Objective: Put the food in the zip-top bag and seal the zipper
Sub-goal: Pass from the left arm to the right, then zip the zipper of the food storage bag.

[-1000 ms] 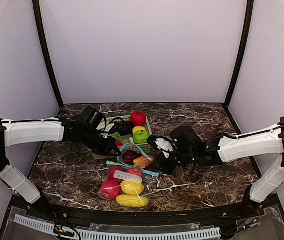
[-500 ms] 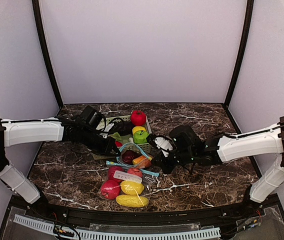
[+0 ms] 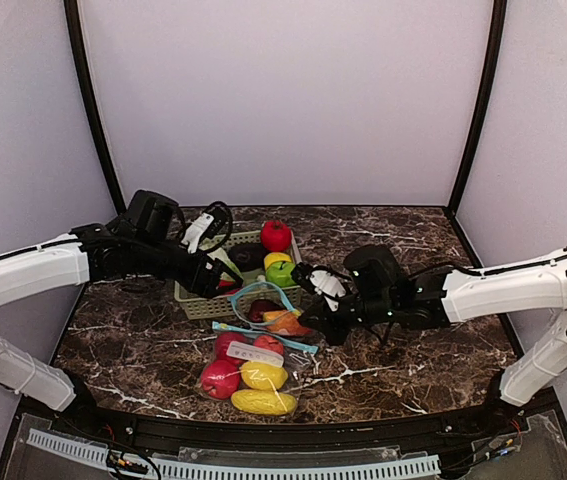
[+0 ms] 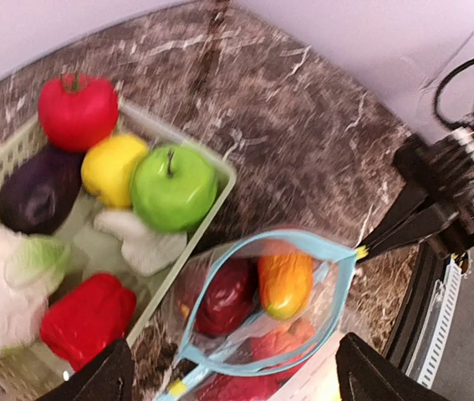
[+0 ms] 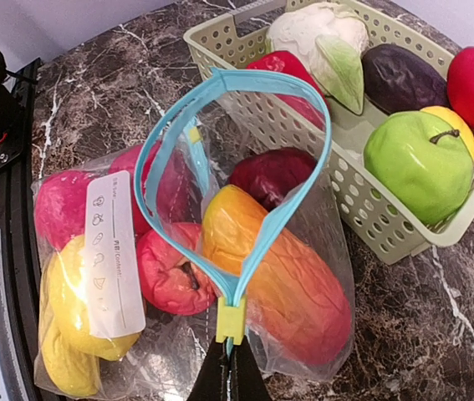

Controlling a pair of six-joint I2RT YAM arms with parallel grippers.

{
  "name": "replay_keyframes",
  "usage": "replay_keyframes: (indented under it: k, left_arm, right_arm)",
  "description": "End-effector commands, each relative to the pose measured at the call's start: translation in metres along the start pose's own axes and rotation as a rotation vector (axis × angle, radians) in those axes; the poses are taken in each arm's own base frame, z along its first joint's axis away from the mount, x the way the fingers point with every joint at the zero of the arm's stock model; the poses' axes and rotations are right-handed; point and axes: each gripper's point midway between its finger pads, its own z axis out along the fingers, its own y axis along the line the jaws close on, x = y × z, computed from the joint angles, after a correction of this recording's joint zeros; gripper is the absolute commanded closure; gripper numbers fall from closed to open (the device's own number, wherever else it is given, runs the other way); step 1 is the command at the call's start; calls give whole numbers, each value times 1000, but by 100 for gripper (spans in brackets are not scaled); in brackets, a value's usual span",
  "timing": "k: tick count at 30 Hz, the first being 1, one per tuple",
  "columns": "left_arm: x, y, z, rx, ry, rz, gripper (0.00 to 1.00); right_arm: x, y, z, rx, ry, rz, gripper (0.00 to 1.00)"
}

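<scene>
Left jaws apart — right jaws pinched

1. One pale green basket (image 3: 199, 303) at table (image 3: 413, 250) centre; red fruit (image 3: 276, 235) and green apple (image 3: 281, 272) at its 2 o'clock corner.
2. One zip-top bag (image 3: 253, 352) at basket's 5 o'clock, containing red and yellow food (image 3: 263, 377).
3. One right gripper (image 3: 308, 300) at bag mouth's 3 o'clock edge.
4. One left gripper (image 3: 221, 272) above basket.

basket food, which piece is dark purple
The eggplant, lying between the red tomato and the cabbage; every other piece there is bright or pale.
</scene>
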Motion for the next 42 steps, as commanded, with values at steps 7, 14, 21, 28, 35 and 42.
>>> replay_keyframes:
  k: [7,14,21,28,35,42]
  left_arm:
    - [-31,-94,0,395,-288,485,18]
    - [-24,-122,32,563,-244,513,41]
    - [-19,-132,59,630,-199,493,52]
    - [-8,-129,79,638,-138,472,58]
    - [6,-123,89,597,-84,485,65]
    - [20,-112,102,513,-14,524,69]
  right_arm:
    - [-15,12,-8,-73,-81,-23,100]
    - [-15,10,-15,-92,-108,3,100]
    - [-13,5,-17,-97,-111,18,100]
    - [-13,3,-18,-103,-116,27,100]
    - [-14,0,-20,-96,-129,31,100]
    - [-15,-1,-20,-102,-130,36,100]
